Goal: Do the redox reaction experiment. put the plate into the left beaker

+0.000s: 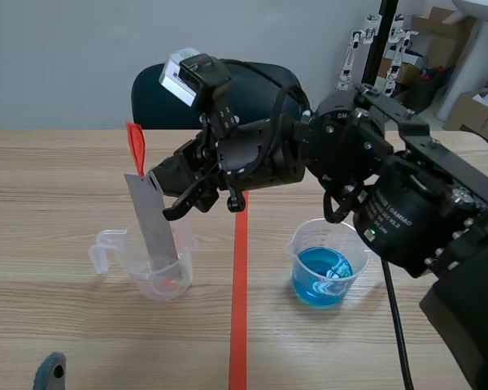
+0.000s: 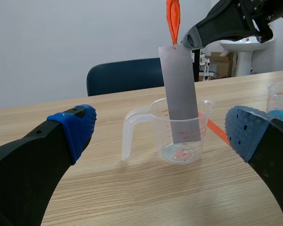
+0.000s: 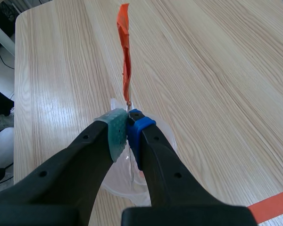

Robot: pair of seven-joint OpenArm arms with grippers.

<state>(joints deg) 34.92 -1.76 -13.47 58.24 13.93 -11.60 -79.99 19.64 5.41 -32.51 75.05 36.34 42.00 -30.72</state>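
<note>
A grey metal plate point(image 1: 153, 223) with an orange tag point(image 1: 135, 146) at its top stands tilted, its lower end inside the clear left beaker point(image 1: 159, 276). My right gripper point(image 1: 159, 185), reaching across from the right, is shut on the plate's top edge just under the tag. In the right wrist view the pads point(image 3: 142, 123) pinch the plate edge-on above the beaker point(image 3: 167, 136). My left gripper point(image 2: 161, 128) is open, low over the table with the beaker point(image 2: 146, 122) and the plate point(image 2: 179, 84) ahead of it. Its finger point(image 1: 50, 375) shows at the scene's front left.
A second clear beaker point(image 1: 325, 264) holding blue liquid stands right of the orange-red tape line point(image 1: 239, 309). A dark blue chair point(image 1: 228, 89) stands behind the table's far edge. Boxes and equipment fill the back right.
</note>
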